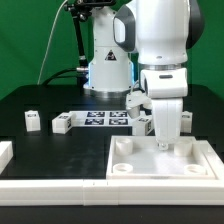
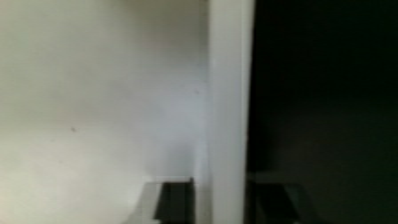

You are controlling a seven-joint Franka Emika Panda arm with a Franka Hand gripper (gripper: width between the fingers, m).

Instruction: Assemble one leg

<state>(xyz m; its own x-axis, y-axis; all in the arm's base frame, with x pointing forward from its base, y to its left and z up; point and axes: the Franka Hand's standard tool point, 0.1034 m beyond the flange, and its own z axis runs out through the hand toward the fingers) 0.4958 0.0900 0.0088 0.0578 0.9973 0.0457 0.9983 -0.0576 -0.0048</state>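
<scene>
The wide white panel (image 1: 160,165) with round corner sockets lies at the front on the exterior view's right. My gripper (image 1: 165,142) points straight down at the panel's far edge. In the wrist view the panel's top (image 2: 107,100) fills one side, its bright edge (image 2: 228,100) runs up the middle, and the dark table lies beyond. My gripper (image 2: 226,203) has one dark finger (image 2: 175,203) against each side of that edge. Two legs (image 1: 33,120) (image 1: 62,123), small white posts with tags, lie on the table at the exterior view's left, away from the gripper.
The marker board (image 1: 100,118) lies flat behind the panel, in front of the robot's base (image 1: 108,70). Another small white post (image 1: 186,118) sits just beyond the panel on the exterior view's right. A white part (image 1: 5,152) pokes in at the left edge.
</scene>
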